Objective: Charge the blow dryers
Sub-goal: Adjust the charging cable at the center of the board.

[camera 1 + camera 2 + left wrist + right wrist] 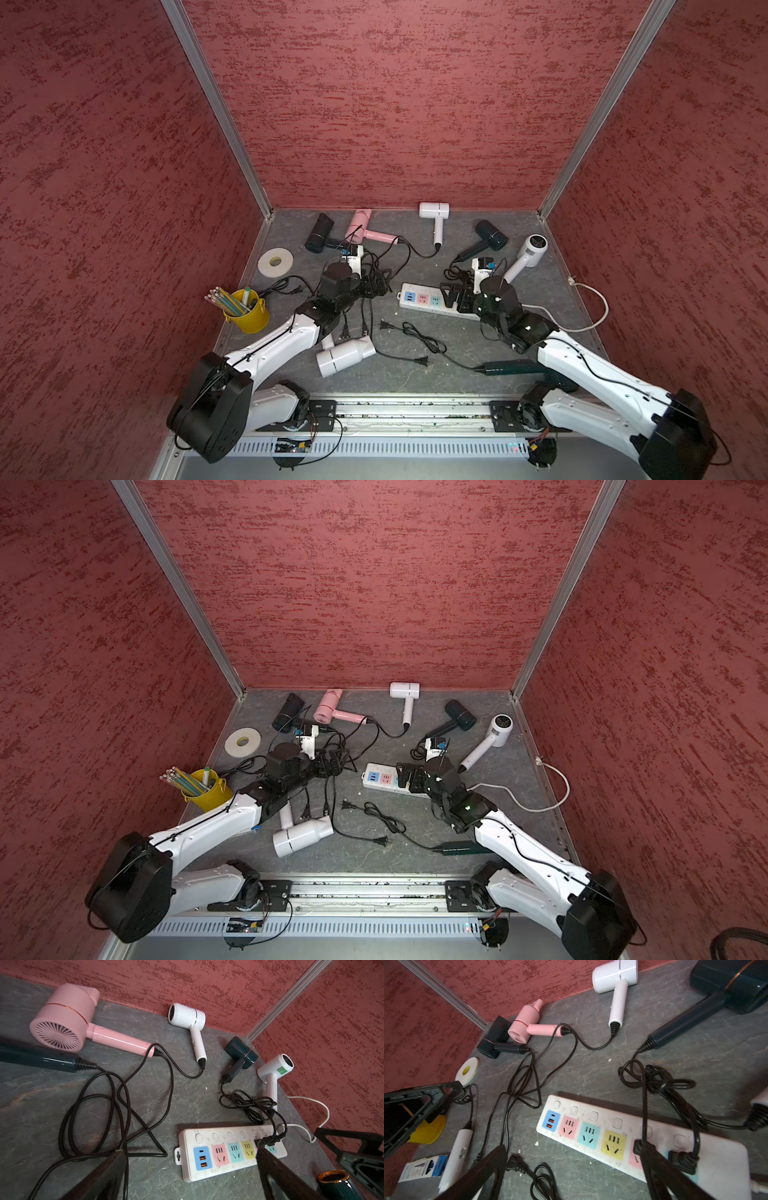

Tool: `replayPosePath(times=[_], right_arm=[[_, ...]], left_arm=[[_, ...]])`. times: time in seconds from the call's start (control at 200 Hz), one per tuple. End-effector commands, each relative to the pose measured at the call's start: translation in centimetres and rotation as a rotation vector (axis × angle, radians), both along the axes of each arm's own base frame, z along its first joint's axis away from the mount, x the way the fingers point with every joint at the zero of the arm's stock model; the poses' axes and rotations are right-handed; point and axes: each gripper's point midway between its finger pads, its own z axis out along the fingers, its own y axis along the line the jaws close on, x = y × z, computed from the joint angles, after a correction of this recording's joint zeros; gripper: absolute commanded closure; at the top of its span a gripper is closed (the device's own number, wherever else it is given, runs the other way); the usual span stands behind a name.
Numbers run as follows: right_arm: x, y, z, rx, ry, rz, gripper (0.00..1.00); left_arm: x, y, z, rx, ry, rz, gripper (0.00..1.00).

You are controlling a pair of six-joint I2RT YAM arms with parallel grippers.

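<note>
Found left gripper (376, 286) and right gripper (456, 300) spread wide and empty by the power strip (415, 298), with blow dryers (434, 212) scattered across the surface (395, 382), cords (419, 338) limp and tangly, so probably best pinched at a stiff plug (384, 325).

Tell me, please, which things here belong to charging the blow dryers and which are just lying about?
For the job: blow dryers in white, pink and dark colours, their plugs, power strip.
Lying about: tape roll, yellow pencil cup, small box.
</note>
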Motion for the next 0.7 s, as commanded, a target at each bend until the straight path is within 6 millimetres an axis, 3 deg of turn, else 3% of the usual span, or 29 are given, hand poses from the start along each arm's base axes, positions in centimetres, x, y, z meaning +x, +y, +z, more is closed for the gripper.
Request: replayPosePath(times=[0.0, 0.145, 0.361, 0.541, 0.636, 0.696], right_arm=[[0.2, 0.2, 0.5, 0.073, 0.006, -0.025, 0.0], [1.0, 0.6, 0.6, 0.096, 0.047, -0.055, 0.0], [3.3, 3.0, 1.4, 0.107, 0.021, -0.009, 0.0], [5.6, 6.5, 0.1, 0.045, 0.052, 0.109, 0.01], [6.5, 8.6, -0.4, 0.06, 0.071, 0.174, 0.07], [7.3, 9.6, -2.1, 0.031, 0.106, 0.183, 0.12]], left_arm=[[0.3, 1.0, 0.9, 0.021, -0.064, 0.056, 0.0], [1.2, 1.9, -0.4, 0.045, -0.02, 0.112, 0.0], [3.7, 3.5, -4.9, -0.085, 0.218, 0.141, 0.0], [4.1, 4.5, -5.6, -0.107, 0.254, 0.156, 0.0], [4.1, 5.4, -5.6, -0.135, 0.259, 0.18, 0.0], [4.1, 5.9, -5.6, -0.159, 0.262, 0.192, 0.0]])
